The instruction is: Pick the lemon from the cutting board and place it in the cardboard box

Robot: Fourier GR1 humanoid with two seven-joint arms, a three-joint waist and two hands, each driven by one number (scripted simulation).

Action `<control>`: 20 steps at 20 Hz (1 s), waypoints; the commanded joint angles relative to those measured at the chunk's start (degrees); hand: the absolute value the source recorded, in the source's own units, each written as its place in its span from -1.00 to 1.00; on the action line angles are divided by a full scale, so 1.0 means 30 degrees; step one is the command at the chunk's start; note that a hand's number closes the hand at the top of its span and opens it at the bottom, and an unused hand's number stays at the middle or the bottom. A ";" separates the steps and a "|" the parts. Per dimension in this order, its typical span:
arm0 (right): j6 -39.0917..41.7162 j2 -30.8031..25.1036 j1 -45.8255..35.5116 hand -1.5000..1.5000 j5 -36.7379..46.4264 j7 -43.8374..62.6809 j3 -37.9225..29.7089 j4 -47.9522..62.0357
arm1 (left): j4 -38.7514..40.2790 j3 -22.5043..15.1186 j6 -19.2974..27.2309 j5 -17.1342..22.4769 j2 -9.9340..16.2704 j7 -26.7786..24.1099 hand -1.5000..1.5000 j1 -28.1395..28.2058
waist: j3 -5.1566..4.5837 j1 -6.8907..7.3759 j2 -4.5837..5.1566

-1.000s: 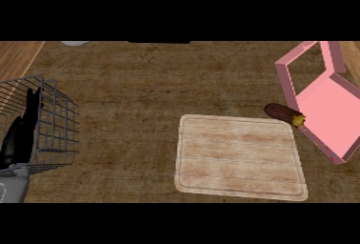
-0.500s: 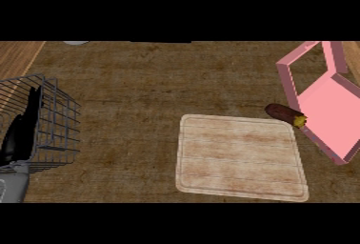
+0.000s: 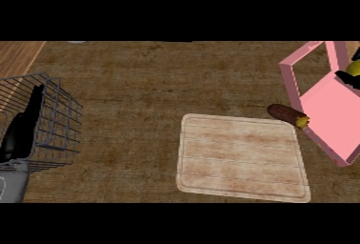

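Note:
The lemon (image 3: pixel 355 67) shows as a yellow patch at the far right edge, above the open pink cardboard box (image 3: pixel 329 108). Black fingers of my right hand (image 3: pixel 345 77) curl against its underside; the rest of that hand is out of view. The pale wooden cutting board (image 3: pixel 243 159) lies right of centre with nothing on it. My left hand (image 3: pixel 18 136) rests open at the left edge, fingers up, seen through a wire basket, far from the board and the box.
A wire basket (image 3: pixel 56 119) stands at the left edge. A dark brown oblong thing with a yellow tip (image 3: pixel 285 114) lies between the board's far right corner and the box wall. The brown counter (image 3: pixel 155 81) stretches between basket and board.
The lemon and my right hand's fingers have come into sight at the right edge over the box. The left hand, the board and the basket have barely moved.

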 commanded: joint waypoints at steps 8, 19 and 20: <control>-0.0026 0.1608 -0.0854 -1.00 -0.0674 0.0832 -0.1066 0.1996 | 0.0519 0.0423 -0.0526 0.0422 -0.0102 -0.0868 0.00 0.0459 | -0.0054 0.0206 0.0155; 0.1519 -0.0578 -0.0349 -1.00 -0.4519 -0.1928 -0.5054 0.2056 | 0.0014 -0.0063 0.0012 -0.0454 -0.0491 0.0592 0.00 -0.0256 | -0.0030 -0.0200 0.0118; 0.1345 -0.0634 -0.0119 -1.00 -0.4862 -0.2119 -0.5456 0.2252 | -0.0644 -0.0360 0.0073 -0.0514 -0.0792 0.0385 0.00 0.0344 | -0.0002 0.0121 0.0194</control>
